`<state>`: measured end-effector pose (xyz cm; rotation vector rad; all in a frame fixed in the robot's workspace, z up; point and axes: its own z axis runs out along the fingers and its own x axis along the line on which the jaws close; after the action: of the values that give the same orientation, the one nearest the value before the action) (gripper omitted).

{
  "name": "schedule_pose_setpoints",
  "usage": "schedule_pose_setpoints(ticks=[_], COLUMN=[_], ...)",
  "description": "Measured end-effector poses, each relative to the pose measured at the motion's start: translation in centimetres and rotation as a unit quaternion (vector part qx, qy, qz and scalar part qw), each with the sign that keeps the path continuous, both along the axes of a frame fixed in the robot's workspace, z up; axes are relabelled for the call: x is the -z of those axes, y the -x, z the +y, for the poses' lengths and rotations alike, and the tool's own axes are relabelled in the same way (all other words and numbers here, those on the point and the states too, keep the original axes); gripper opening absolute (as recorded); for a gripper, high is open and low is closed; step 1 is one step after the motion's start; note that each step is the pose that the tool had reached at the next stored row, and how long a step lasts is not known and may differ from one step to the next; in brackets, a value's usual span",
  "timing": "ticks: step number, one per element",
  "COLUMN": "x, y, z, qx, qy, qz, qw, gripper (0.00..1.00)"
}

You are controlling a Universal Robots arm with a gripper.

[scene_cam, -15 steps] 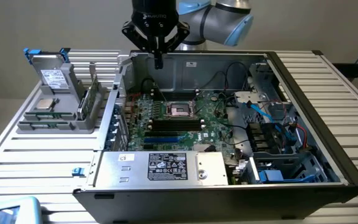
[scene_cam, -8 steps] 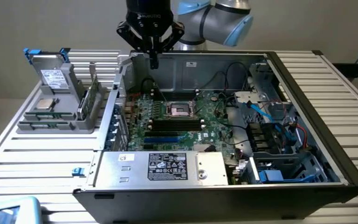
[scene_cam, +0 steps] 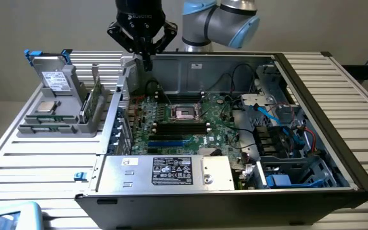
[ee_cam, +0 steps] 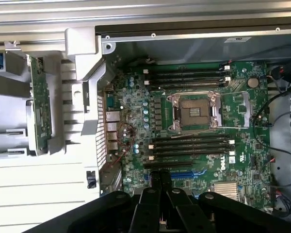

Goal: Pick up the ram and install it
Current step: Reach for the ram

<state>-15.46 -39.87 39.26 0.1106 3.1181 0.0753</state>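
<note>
Two fingers [ee_cam: 155, 184] together and empty above open case [scene_cam: 235, 211]; ram [scene_cam: 93, 103] on edge in gray holder [scene_cam: 50, 127], case wall [scene_cam: 117, 127] between.

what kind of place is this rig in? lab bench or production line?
Looks like a robotics lab bench for PC assembly, probably: an open desktop case with its motherboard exposed sits on a slatted metal table, beside a grey fixture holding the ram.
</note>
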Motion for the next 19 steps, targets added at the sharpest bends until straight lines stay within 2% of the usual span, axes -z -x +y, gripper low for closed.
schedule_pose_setpoints(ticks=[4, 19], x=[-0.01, 0.00], y=[0.9, 7.7], z=[0.02, 0.02], qx=[0.000, 0.000], qy=[0.0001, 0.0000], qz=[0.0001, 0.0000], qw=[1.0000, 1.0000], gripper=[0.11, 0.11])
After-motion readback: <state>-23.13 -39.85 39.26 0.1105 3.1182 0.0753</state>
